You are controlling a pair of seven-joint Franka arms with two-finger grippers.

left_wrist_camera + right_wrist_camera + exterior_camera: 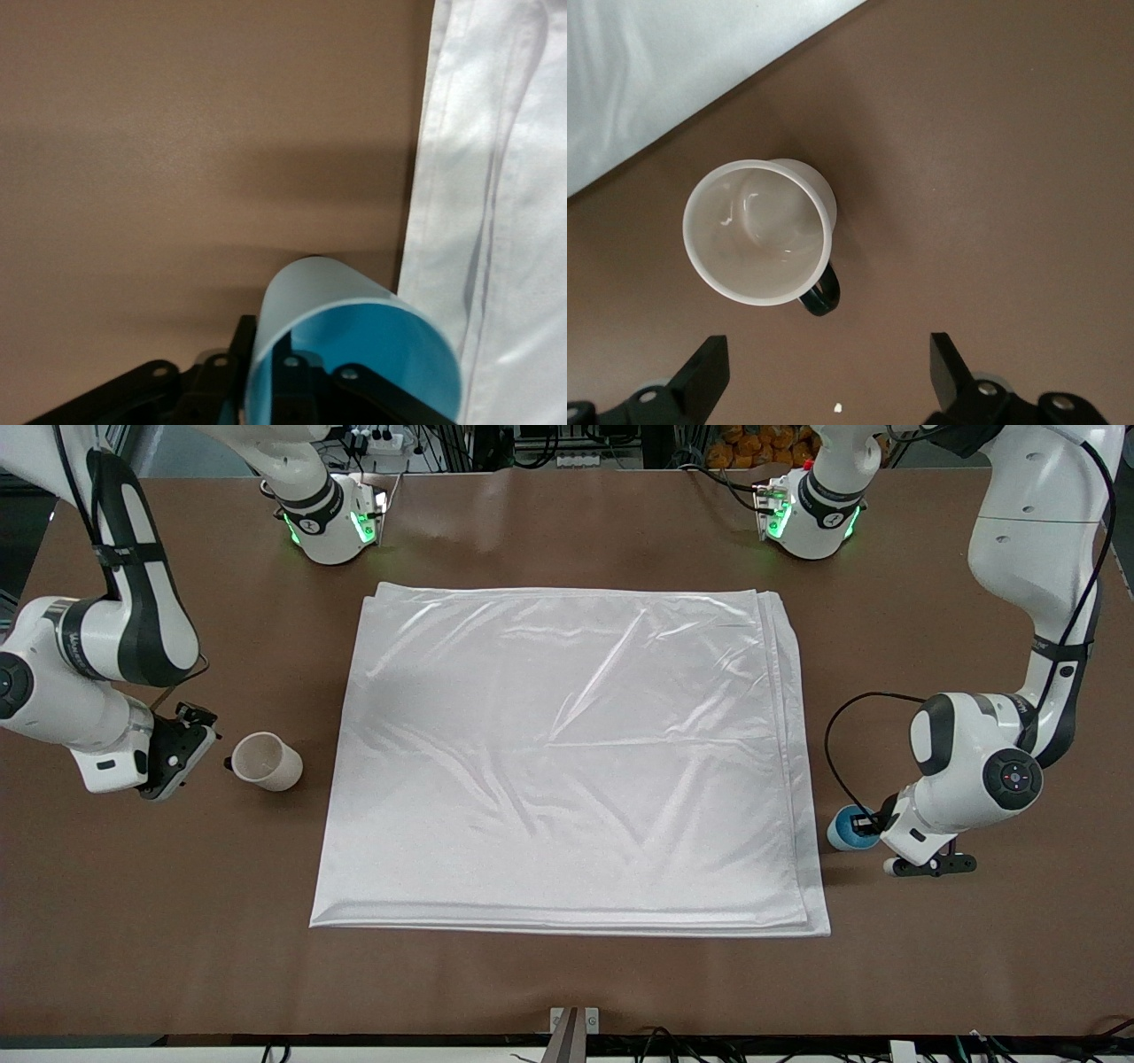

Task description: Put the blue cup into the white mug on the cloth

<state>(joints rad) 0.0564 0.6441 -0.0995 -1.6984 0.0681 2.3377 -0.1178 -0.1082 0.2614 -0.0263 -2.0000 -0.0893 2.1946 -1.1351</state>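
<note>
Right arm: stood folded at its own end of the table, forearm sloping down, wrist turned toward the cloth. Right gripper [182,755] [827,350]: hung well above bare tabletop just beside the white mug, fingers [709,372] spread wide, gripping nothing.

White mug [266,762] [759,232]: sat on the brown table [159,921] between the right gripper and the cloth, off the fabric. Stood upright, mouth facing up. Showed a pale empty interior and a small dark handle in the right wrist view, with the handle on the side facing the open fingers.

Cloth [567,762] [496,204] [673,62]: lay flat across the middle of the table as a shiny white folded rectangle, wrinkled, with layered edges along the side toward the left arm. Carried nothing.

Blue cup [849,828] [354,345]: was just beside the cloth's layered edge, at the left arm's end, not on the fabric. Appeared tilted in the left wrist view, bright blue inside visible.

Left arm: dropped from its base, elbow bent sharply, wrist low at the cup. Left gripper [873,824] [257,372]: narrow, pinched on the cup's wall, one finger [292,385] inside and the other outside.
</note>
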